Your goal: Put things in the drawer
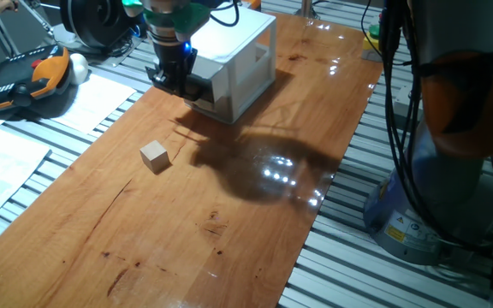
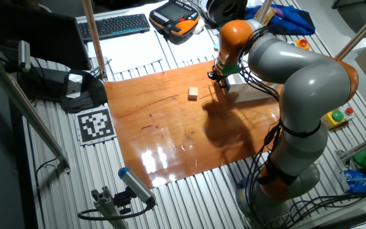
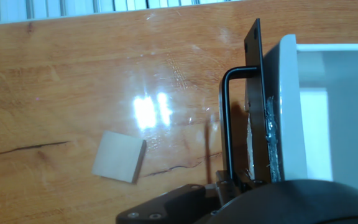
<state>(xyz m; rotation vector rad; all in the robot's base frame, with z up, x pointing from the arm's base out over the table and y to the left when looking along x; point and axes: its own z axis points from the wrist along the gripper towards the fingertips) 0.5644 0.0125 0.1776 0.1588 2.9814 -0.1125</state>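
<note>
The gripper (image 1: pixel 174 79) sits at the drawer's handle (image 3: pixel 229 118), jaws nearly shut, while the cube (image 1: pixel 155 156) nearby looks light, rigid, best pinched across flat sides.

One fixed view: low, close, looks along wooden table (image 1: pixel 229 214) from near end toward cabinet (image 1: pixel 242 64) at far end. Other fixed view: high, distant, looks down from table's long side; arm base near, keyboard (image 2: pixel 113 25) far. Hand view: very close, looks straight down beside drawer handle (image 3: pixel 229 124). All three share cube (image 1: pixel 154 156) and tabletop beside cabinet front.
</note>
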